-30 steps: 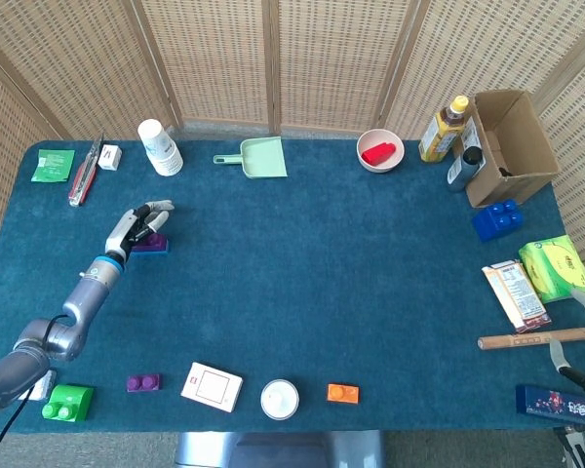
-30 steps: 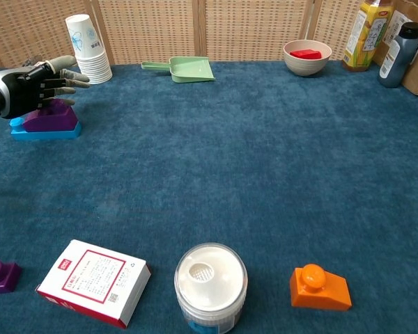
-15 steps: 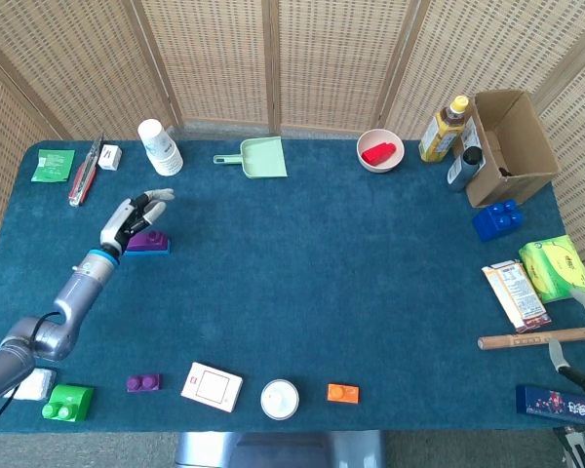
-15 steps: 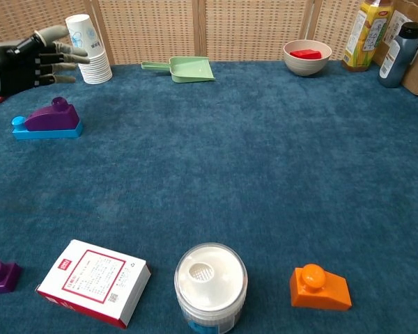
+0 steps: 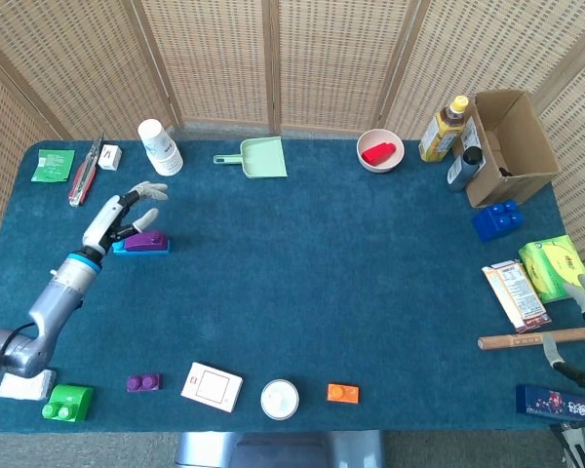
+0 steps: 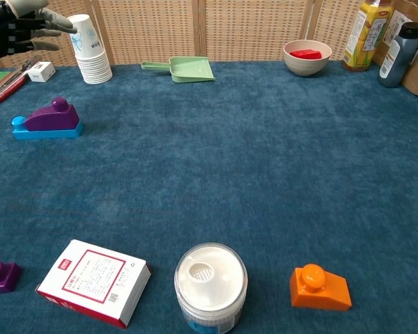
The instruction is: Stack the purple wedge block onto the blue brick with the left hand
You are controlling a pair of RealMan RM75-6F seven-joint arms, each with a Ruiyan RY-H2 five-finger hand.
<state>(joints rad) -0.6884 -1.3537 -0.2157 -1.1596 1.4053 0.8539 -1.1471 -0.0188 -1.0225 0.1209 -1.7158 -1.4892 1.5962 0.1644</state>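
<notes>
the purple wedge block [image 6: 50,115] sits on the blue brick [image 6: 45,131], near the paper cup stack [image 6: 88,49]. the left hand [image 5: 117,214] has let go and lifted away, fingers apart and empty, so the stacking looks done.

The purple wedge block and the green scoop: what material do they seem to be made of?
The purple wedge block looks like smooth moulded plastic, with an even colour and a soft sheen on its round stud. The green scoop also looks like plastic, matte and pale in one colour, though the pictures cannot confirm it.
</notes>
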